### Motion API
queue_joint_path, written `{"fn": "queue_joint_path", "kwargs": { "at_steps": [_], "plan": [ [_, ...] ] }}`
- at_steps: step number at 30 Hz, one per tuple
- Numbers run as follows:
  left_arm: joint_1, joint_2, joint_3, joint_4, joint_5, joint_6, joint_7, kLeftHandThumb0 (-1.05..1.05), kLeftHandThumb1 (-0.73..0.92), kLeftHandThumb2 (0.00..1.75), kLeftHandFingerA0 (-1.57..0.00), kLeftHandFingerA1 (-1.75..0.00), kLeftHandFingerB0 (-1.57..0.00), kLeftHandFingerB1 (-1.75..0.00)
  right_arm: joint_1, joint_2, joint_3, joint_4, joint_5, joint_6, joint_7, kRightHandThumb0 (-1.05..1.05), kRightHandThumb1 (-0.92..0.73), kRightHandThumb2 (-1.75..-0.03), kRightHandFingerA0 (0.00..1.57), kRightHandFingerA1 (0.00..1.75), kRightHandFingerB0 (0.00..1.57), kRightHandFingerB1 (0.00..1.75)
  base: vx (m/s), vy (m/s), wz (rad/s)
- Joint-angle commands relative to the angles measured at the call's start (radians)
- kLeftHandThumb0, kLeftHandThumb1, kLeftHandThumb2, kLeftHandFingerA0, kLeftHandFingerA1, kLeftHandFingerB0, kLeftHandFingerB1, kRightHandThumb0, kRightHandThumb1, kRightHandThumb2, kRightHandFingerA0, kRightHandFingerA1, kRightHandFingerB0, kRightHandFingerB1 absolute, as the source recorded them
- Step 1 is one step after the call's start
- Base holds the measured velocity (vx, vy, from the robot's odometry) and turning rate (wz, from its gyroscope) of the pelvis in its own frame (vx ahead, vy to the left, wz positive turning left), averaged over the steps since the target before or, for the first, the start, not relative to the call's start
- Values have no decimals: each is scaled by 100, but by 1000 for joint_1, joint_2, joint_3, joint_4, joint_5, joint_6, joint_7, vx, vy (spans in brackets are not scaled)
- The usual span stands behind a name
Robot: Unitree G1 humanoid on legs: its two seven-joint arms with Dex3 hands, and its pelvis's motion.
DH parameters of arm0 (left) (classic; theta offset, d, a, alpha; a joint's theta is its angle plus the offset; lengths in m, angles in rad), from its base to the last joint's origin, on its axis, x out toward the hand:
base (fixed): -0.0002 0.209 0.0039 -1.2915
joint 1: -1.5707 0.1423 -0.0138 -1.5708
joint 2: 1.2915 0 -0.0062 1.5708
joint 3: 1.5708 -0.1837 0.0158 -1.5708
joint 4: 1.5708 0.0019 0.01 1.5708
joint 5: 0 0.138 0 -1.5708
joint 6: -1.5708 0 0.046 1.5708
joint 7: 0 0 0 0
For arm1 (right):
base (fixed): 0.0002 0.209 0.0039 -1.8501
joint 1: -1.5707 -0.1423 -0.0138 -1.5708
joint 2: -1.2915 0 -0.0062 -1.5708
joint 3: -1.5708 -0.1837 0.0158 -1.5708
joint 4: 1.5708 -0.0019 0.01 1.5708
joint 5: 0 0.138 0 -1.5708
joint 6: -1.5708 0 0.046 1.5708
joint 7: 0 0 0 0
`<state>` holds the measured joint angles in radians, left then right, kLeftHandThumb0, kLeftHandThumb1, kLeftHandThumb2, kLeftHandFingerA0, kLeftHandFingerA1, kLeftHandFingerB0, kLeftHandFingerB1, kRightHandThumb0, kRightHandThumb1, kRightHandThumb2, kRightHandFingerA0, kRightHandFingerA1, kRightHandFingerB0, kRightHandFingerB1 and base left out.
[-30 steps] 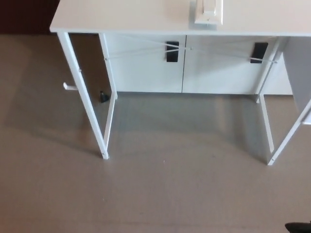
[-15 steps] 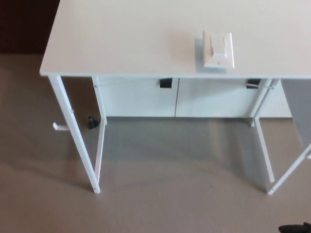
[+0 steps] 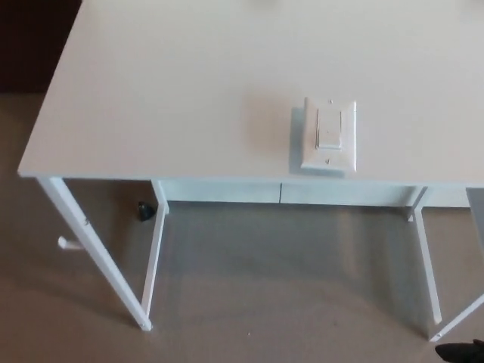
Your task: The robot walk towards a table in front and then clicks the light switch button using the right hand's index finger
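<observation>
Looking down from the head view, a white table [image 3: 151, 91] is seen filling the upper part of the picture, its front edge running across the middle. A white light switch plate [image 3: 329, 134] lies flat on the tabletop, right of centre and close to that front edge — its rocker button [image 3: 330, 128] sits in the middle of the plate. Thin white legs [image 3: 94, 249] are seen slanting down to a grey-brown floor [image 3: 257, 295]. A small dark object [image 3: 144, 210] rests on the floor behind the left legs. At the bottom right corner a black shape [image 3: 463, 352] is partly cut off by the frame — likely the tip of a hand. The state of the hands cannot be told.
</observation>
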<state>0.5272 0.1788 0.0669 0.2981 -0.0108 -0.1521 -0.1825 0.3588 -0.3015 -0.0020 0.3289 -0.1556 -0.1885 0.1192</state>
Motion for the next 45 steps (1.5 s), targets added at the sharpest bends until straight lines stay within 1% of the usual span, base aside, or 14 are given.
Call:
{"fn": "queue_joint_path", "kwargs": {
  "at_steps": [1,9,10,16,17,20,23,24,25,34,35,36,42,45],
  "plan": [
    [8,10,2,5,23,-23,22,-19,62,58,-52,-44,-43,-36,11,-13,8,-9,-9,2,8,-27,-61,-57,62,55,49,51,112,147,-14],
    [-4,20,-4,24,33,-52,28,-26,55,66,-50,-50,-41,-42,2,-14,18,-11,-10,13,5,-29,-61,-57,63,56,51,52,212,207,-7],
    [-3,20,-3,27,29,-52,25,-19,62,58,-53,-45,-43,-37,3,-17,21,-3,-12,-4,6,-28,-61,-57,62,56,51,52,82,52,8],
    [3,15,-2,16,20,-36,25,-25,56,66,-50,-49,-41,-42,9,-21,29,-15,-23,4,2,-29,-61,-57,63,56,51,51,24,-38,4],
    [4,16,-2,17,20,-40,23,-18,63,58,-53,-45,-43,-37,8,-20,28,-12,-20,0,3,-29,-61,-57,64,56,51,51,9,-149,6],
    [3,20,-6,26,28,-62,24,-25,56,66,-50,-50,-42,-42,1,-22,30,7,-22,-13,2,-28,-60,-57,63,56,52,52,122,-115,-6],
    [1,22,-8,18,31,-54,26,-19,62,58,-54,-46,-44,-37,-8,-24,34,15,-22,-10,2,-29,-61,-57,63,55,52,51,95,-84,-6],
    [-1,20,-7,21,29,-52,27,-25,56,66,-51,-50,-41,-42,-7,-28,38,8,-30,-5,1,-30,-61,-57,63,55,52,51,0,0,0],
    [-1,20,-7,23,30,-55,28,-18,62,58,-54,-46,-43,-37,-7,-28,39,7,-29,-4,2,-29,-61,-57,63,54,51,51,0,0,0],
    [-4,26,-9,27,43,-65,30,-19,62,58,-56,-46,-45,-37,-18,-29,44,18,-33,-6,6,-30,-61,-57,63,55,52,51,15,131,-7],
    [-3,24,-8,26,41,-63,33,-26,55,66,-54,-51,-43,-43,-17,-30,46,15,-35,-4,7,-30,-61,-57,63,55,52,51,1,280,29],
    [-2,22,-8,24,41,-61,36,-19,62,58,-58,-46,-46,-38,-15,-31,47,8,-36,1,9,-29,-61,-57,63,55,52,51,-20,165,12],
    [-5,25,-10,33,46,-74,39,-18,62,58,-60,-47,-47,-38,-16,-31,50,3,-33,13,15,-29,-60,-57,62,54,52,51,23,8,6],
    [-7,24,-10,41,44,-80,39,-26,55,67,-57,-53,-44,-44,-18,-33,56,6,-45,16,10,-31,-61,-57,63,54,53,51,-30,-86,6]
  ]
}}
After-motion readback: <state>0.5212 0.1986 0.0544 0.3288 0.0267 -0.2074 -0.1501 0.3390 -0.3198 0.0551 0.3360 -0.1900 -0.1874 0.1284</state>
